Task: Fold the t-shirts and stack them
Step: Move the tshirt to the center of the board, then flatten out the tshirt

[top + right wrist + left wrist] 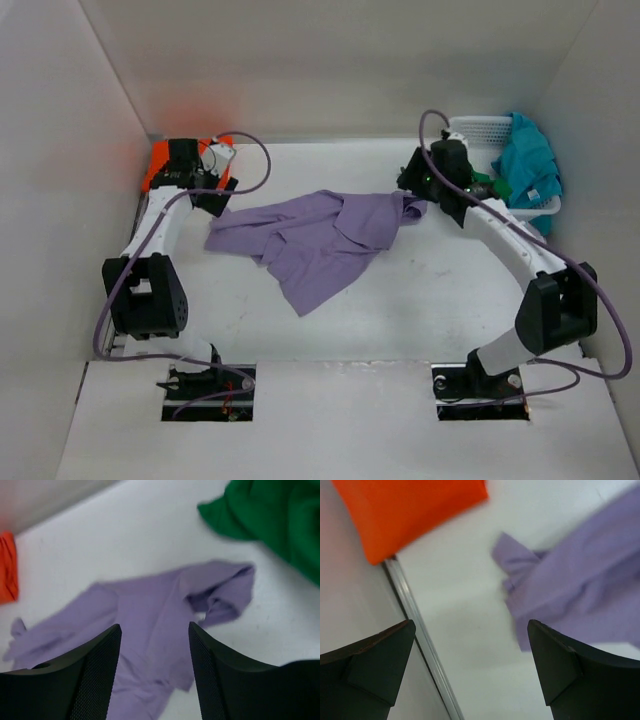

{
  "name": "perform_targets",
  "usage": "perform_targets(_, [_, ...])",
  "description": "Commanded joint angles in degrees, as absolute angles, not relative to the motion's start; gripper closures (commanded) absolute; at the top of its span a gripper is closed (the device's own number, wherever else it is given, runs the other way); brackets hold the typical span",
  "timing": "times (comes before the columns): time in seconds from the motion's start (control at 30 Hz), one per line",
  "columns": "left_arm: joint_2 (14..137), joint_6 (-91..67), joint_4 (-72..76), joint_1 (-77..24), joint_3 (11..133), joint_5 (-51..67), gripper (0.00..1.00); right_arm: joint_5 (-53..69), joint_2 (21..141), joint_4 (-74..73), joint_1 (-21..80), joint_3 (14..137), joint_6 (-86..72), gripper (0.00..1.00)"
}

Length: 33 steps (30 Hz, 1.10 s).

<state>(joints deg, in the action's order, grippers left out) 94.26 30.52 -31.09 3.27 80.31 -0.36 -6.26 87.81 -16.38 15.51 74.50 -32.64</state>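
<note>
while the purple t-shirt (pixel 320 240) lies rumpled, the left tool (pixel 471 630) and right tool (pixel 155 630) gape empty.

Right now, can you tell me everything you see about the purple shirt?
The purple t-shirt is soft, plain lavender cloth with no print. It lies unfolded and wrinkled in the middle of the white table, spread from left to right, one corner reaching toward the near edge. Its right end is bunched up. Only the table seems to touch it.
</note>
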Motion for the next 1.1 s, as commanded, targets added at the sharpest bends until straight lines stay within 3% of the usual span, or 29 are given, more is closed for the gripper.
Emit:
perform_targets(0.0, [87.9, 37.4, -34.7, 2.4, 74.0, -0.2, 0.00, -6.6, 82.5, -18.5, 23.1, 70.5, -31.7, 0.38])
perform_targets(0.2, [89.0, 39.0, -33.2, -2.4, 61.9, -1.1, 0.00, -4.4, 89.1, -23.2, 44.0, 68.8, -35.1, 0.33])
perform_targets(0.5, [98.5, 35.3, -22.7, -2.7, 59.9, -6.9, 0.02, -5.6, 107.3, -24.2, 61.5, 80.0, -14.4, 0.22])
perform_targets(0.63, [101.2, 34.8, -21.9, -2.9, 59.9, -6.1, 0.15, -5.4, 111.1, -24.1, 61.9, 79.9, -12.6, 0.24])
perform_targets(0.77, [103.8, 34.2, -22.2, -2.9, 60.4, -6.0, 0.40, -4.4, 113.0, -22.9, 61.8, 77.4, -12.2, 0.29])
perform_targets(0.87, [104.9, 32.8, -22.2, -1.8, 61.0, -6.0, 0.63, -4.1, 114.2, -21.8, 61.9, 75.6, -12.7, 0.39])
perform_targets(0.97, [105.1, 31.2, -22.2, 0.0, 61.9, -6.0, 0.85, -4.0, 114.6, -20.8, 61.8, 73.7, -13.9, 0.66])
perform_targets(1.07, [104.5, 29.8, -22.5, 1.5, 62.9, -5.8, 0.95, -3.8, 113.6, -19.2, 61.5, 71.6, -14.7, 0.88])
